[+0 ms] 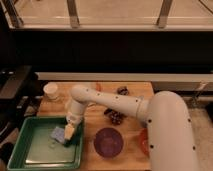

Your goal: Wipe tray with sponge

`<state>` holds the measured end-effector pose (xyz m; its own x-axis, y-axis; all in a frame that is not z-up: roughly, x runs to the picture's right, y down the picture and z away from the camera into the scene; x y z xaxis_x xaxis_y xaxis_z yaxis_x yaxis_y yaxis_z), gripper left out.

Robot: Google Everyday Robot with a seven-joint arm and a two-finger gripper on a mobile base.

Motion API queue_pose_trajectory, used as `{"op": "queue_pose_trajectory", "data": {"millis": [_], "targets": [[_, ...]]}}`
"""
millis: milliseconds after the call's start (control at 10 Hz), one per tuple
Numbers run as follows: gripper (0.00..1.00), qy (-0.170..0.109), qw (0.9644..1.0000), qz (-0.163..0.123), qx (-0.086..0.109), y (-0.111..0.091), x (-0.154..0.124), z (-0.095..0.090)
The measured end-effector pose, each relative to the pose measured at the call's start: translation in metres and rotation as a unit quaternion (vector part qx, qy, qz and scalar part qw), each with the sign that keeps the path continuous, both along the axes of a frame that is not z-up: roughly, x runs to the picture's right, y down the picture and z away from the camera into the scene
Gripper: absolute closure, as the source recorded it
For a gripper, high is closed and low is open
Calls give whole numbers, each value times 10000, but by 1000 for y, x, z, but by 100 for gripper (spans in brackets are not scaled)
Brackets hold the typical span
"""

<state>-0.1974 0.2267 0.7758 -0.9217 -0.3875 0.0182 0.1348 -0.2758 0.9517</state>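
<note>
1. Large shallow square green plastic tray (30, 152) with a raised rim, set at the front left corner of a light wooden tabletop (132, 92).
2. Small light-blue rectangular soft sponge (58, 134) lying inside the tray, in its right rear part, near the right rim.
3. White robot arm (107, 102) reaching from the right across the tabletop and bending down over the tray's right side.
4. Pale two-finger gripper (69, 134) pointing down into the tray, touching the sponge's right edge or just beside it; closed, but cannot tell whether pressed together or pinching the sponge.
5. Round purple plastic bowl (108, 142) on the tabletop just right of the tray, apart from its rim.
6. Part of an orange round bowl (143, 142) further right, mostly hidden behind the robot's white body (170, 135).
7. White round cup (50, 90) at the rear left of the tabletop, behind the tray.
8. Small dark objects (116, 116) on the wood behind the purple bowl, partly covered by the arm; kind not readable.
9. Dark wall and a railing above, behind the tabletop.
</note>
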Motion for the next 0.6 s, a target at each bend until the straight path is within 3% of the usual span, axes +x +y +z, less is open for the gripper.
{"op": "queue_pose_trajectory", "data": {"millis": [300, 600], "targets": [[100, -532, 9984, -201, 29, -6, -59, 13], [100, -841, 9962, -188, -113, 22, -78, -7]]}}
